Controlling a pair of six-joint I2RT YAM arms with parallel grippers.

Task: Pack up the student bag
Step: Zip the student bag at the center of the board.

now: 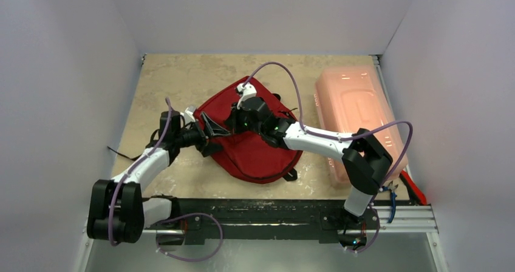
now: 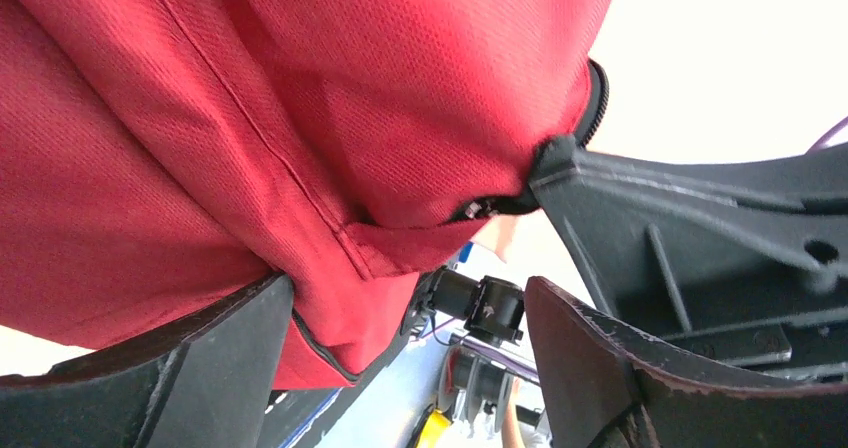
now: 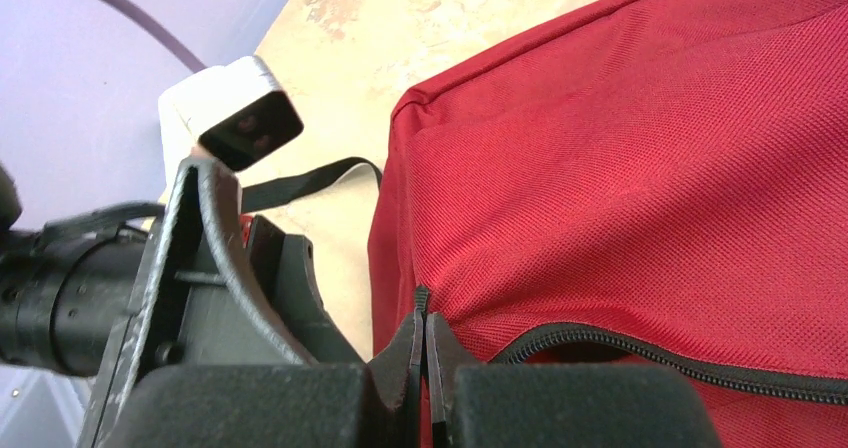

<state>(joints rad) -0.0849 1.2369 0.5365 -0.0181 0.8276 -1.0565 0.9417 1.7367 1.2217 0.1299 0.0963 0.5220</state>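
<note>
The dark red student bag (image 1: pixel 255 141) lies flat in the middle of the table. My right gripper (image 1: pixel 234 121) reaches over it to its left edge. In the right wrist view the gripper (image 3: pixel 423 360) is shut on the black zipper pull (image 3: pixel 421 303). The zipper (image 3: pixel 660 356) gapes a little beside it. My left gripper (image 1: pixel 211 132) is open at the same edge. In the left wrist view its jaws (image 2: pixel 410 353) stand wide apart, and a fold of the bag (image 2: pixel 300 118) hangs between them against the left finger (image 2: pixel 180 368).
A pale pink translucent box (image 1: pixel 358 117) lies along the right side of the table. Red-handled and blue-handled tools (image 1: pixel 414 190) sit by the right arm's base. A black strap (image 1: pixel 124 155) trails left of the bag. Walls close in on three sides.
</note>
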